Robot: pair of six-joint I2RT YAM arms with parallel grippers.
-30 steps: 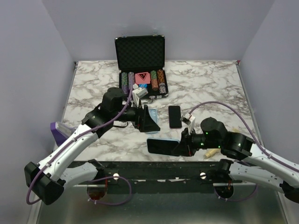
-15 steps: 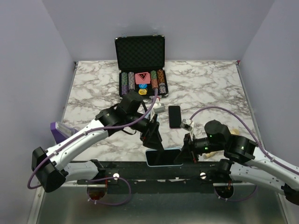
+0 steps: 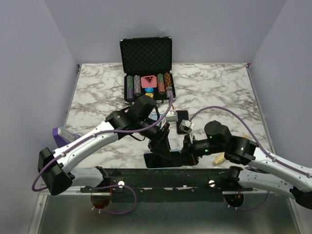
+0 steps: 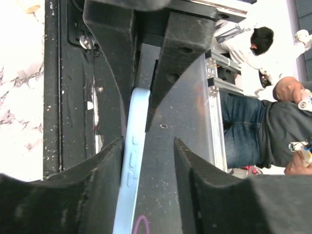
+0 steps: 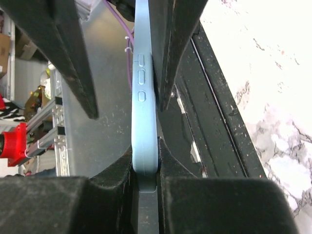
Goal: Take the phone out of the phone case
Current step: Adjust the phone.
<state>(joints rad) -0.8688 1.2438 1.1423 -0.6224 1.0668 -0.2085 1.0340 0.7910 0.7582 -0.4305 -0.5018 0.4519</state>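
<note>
A light blue phone case [image 5: 145, 122] hangs edge-on over the table's near edge, with my right gripper [image 5: 145, 163] shut on one end. From above the case [image 3: 158, 160] shows a dark face, the phone sitting in it. My left gripper [image 4: 147, 142] straddles the other end of the case [image 4: 132, 161]. Its jaws are apart: one finger lies against the case's side, and there is a clear gap to the other finger. In the top view the left gripper [image 3: 163, 144] and the right gripper [image 3: 185, 153] meet at the case.
A second black phone [image 3: 183, 116] lies flat on the marble table [image 3: 219, 92]. An open poker chip box [image 3: 147, 63] stands at the back. A cream object [image 3: 219, 159] lies by the right arm, a purple thing [image 3: 61, 136] at the left edge.
My left arm swung from mid-table down to the near edge, and its jaws narrowed around the case. The right gripper shifted the held case slightly left.
</note>
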